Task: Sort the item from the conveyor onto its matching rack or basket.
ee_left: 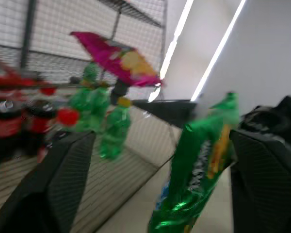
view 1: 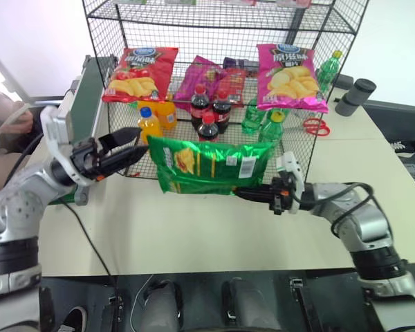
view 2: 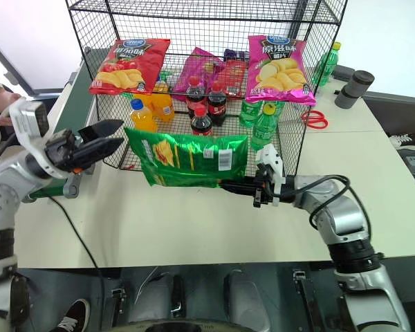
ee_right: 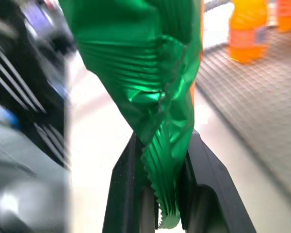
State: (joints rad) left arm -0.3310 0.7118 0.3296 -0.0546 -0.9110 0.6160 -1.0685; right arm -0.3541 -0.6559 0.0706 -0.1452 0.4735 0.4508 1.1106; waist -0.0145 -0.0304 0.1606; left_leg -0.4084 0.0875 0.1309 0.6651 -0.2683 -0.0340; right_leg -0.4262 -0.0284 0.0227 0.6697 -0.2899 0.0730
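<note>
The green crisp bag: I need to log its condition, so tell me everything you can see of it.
The green crisp bag is shiny crinkled foil with a yellow crisp picture and a white barcode patch. It hangs in the air in front of the rack, long side level. The right gripper pinches its crimped end; the left gripper stands open beside its other end, apart.

One shiny green crisp bag (view 1: 207,166), one red crisp bag (view 1: 140,72), two pink crisp bags (view 1: 290,76), three dark cola bottles (view 1: 209,128), two orange drink bottles (view 1: 149,124), one red-handled scissors (view 1: 317,126).
</note>
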